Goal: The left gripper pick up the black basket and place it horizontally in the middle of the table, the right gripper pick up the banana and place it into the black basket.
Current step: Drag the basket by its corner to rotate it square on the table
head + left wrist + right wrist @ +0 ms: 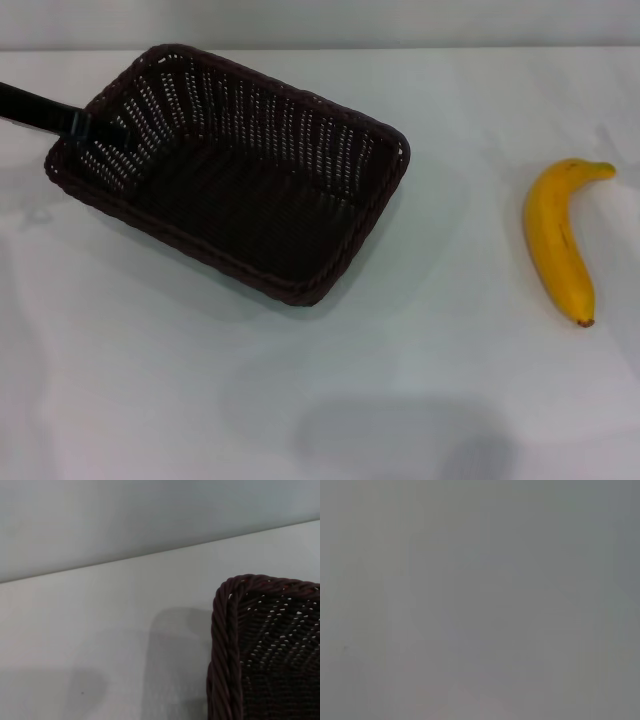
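Head view had the black basket sitting toward my left and far side of the surface, skewed on a diagonal, nowhere near square to me and not yet in the middle. It was empty, its floor bare. My left pincer reached in from the left edge and sat right at the basket's near-left corner, a dark finger lying across the braided rim. Whether it was clenched on that rim or merely resting against it, I could not tell; the fingertips merged with the dark weave. From my left wrist, only a rounded corner of the basket showed, with white surface beyond it and none of my own fingers in sight.

So I judged the first step was the one in hand: the basket job, at the grasp or just around it. The next move, as I read it, called for a firm hold on that rim, then a lift or drag toward the centre with a turn to lay the long side crossways.

Out to my right, well apart from the basket, the banana lay on the surface, stem pointing away from me, untouched. My right pincer was nowhere in view; its wrist camera showed only blank grey.
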Tool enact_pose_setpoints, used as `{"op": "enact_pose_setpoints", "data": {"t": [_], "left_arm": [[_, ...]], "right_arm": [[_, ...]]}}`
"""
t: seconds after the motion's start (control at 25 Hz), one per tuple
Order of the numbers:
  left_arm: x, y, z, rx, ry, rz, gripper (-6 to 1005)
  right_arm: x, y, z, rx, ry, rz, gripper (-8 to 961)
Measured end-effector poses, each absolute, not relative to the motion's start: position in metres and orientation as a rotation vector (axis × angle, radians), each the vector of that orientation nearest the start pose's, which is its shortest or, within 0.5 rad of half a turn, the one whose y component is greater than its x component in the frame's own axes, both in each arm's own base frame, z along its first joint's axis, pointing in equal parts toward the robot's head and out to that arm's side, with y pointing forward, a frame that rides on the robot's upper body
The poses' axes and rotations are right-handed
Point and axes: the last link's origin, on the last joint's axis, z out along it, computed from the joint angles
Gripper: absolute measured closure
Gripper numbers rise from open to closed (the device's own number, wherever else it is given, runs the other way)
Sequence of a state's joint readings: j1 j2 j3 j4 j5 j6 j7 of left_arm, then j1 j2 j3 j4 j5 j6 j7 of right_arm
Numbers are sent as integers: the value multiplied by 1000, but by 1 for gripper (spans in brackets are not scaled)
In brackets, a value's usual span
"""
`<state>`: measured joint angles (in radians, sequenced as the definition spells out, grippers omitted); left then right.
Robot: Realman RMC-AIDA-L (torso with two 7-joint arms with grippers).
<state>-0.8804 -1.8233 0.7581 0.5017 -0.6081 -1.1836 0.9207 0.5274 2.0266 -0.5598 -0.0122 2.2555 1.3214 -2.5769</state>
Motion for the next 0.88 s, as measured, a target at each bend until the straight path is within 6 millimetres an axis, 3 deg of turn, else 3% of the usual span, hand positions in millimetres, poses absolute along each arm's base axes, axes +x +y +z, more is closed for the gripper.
{"op": "enact_pose_setpoints", "data": {"t": [0.12,0.36,0.44,0.68,0.88], "left_arm": [[-269,447,75,-2309,-1230,57,182],[-269,448,70,-2307,-1224,45,281],[-269,447,70,-2308,-1224,46,521],[-271,444,75,-2293,-1273,-18,721],[-271,439,87,-2298,-1328,-142,772]], "right_arm": [[325,352,38,-1535,623,995,88],[327,352,39,-1533,626,992,88],[327,351,39,-1532,628,990,88],[328,351,39,-1530,631,988,88],[328,351,39,-1530,631,987,88]]}}
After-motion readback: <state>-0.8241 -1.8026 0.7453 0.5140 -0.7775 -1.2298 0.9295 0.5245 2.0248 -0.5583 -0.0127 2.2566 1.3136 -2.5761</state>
